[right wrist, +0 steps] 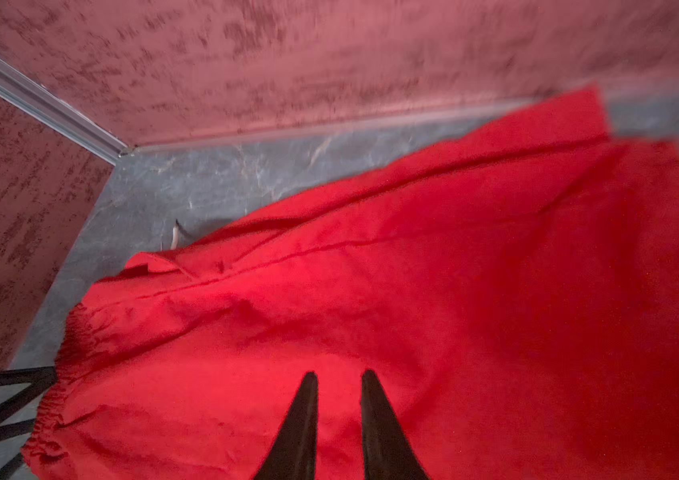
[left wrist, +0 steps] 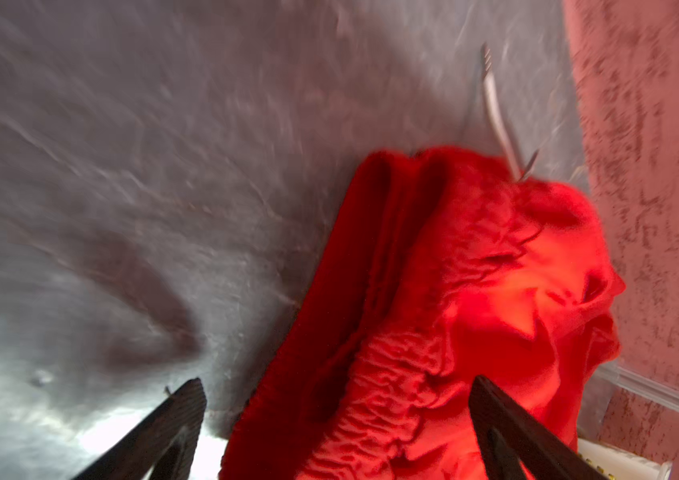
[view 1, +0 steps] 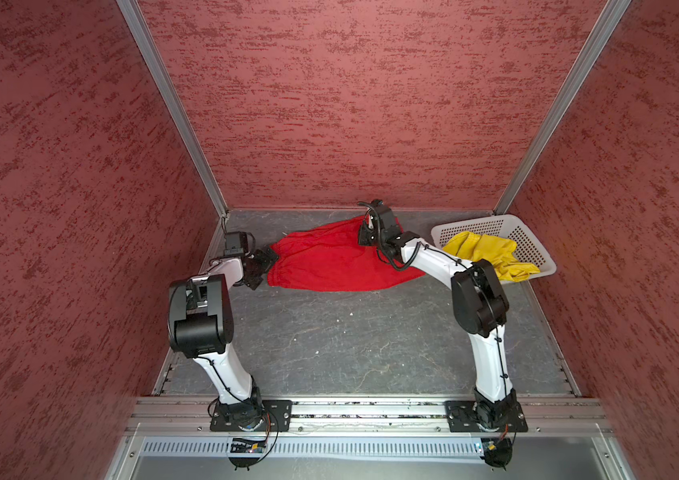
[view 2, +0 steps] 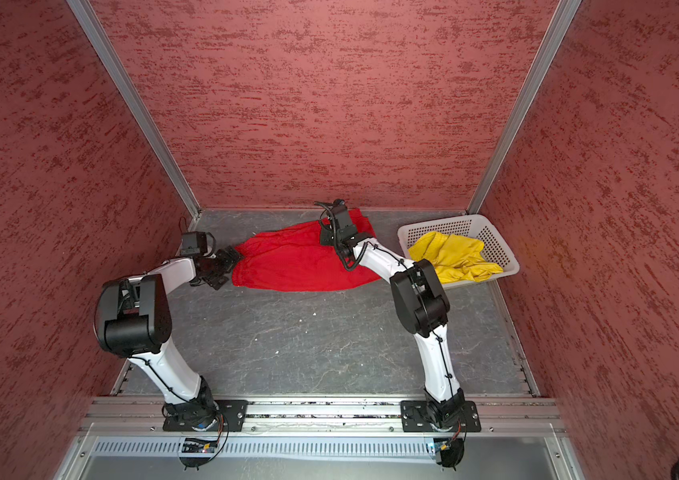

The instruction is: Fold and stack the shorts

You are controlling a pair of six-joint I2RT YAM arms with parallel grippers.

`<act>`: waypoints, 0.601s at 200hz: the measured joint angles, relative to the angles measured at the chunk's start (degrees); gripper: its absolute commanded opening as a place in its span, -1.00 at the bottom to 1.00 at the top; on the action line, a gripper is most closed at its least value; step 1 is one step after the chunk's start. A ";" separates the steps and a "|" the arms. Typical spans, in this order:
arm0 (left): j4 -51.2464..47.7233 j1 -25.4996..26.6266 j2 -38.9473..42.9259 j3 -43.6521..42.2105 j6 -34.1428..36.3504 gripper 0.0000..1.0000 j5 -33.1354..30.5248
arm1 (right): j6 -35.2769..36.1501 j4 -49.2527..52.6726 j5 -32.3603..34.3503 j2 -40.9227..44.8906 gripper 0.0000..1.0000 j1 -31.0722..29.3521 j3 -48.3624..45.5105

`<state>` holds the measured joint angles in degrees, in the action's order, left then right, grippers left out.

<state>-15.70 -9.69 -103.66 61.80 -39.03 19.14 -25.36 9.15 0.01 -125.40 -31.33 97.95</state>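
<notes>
Spreading the red shorts (view 1: 329,262) flat likely needed an even pull: left gripper (left wrist: 338,382) jaws gaped at the waistband (left wrist: 404,374); right gripper (right wrist: 338,374) jaws nearly met over cloth, pinch uncertain.

Red shorts (view 1: 329,262) spread flat, rear centre; yellow shorts (view 1: 491,253) crumpled in basket (view 1: 495,226).

In both top views, my right arm (view 1: 429,257) hides the right end of the red shorts (view 1: 321,262) near the table's (view 1: 350,332) far edge. It also covers the near-left corner of the basket (view 1: 487,226) and part of the yellow shorts (view 1: 487,249) at the far right corner. The tips of my right gripper (right wrist: 338,374) are hidden under its wrist there. The right wrist view crops the red shorts; whether my fingers (right wrist: 300,424) pinch them, I cannot tell. The left wrist view is motion-blurred.
</notes>
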 measured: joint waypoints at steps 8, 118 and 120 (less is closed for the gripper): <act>0.70 0.44 -0.59 -0.33 -0.28 0.99 0.50 | -0.11 0.44 -1.11 -1.79 -0.71 -0.76 0.00; 8.92 1.40 -4.00 -2.10 -4.13 -1.00 5.92 | -4.33 0.02 -8.39 -8.20 -0.65 -4.87 -1.38; 8.92 1.40 -4.00 -2.08 -3.87 -1.00 5.95 | -4.42 -0.15 -8.41 -8.13 -0.65 -4.90 -1.53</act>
<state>-6.79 -8.29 -107.66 59.72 -42.89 25.08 -29.78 8.99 -8.40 -133.53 -36.23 96.42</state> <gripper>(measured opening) 0.046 0.175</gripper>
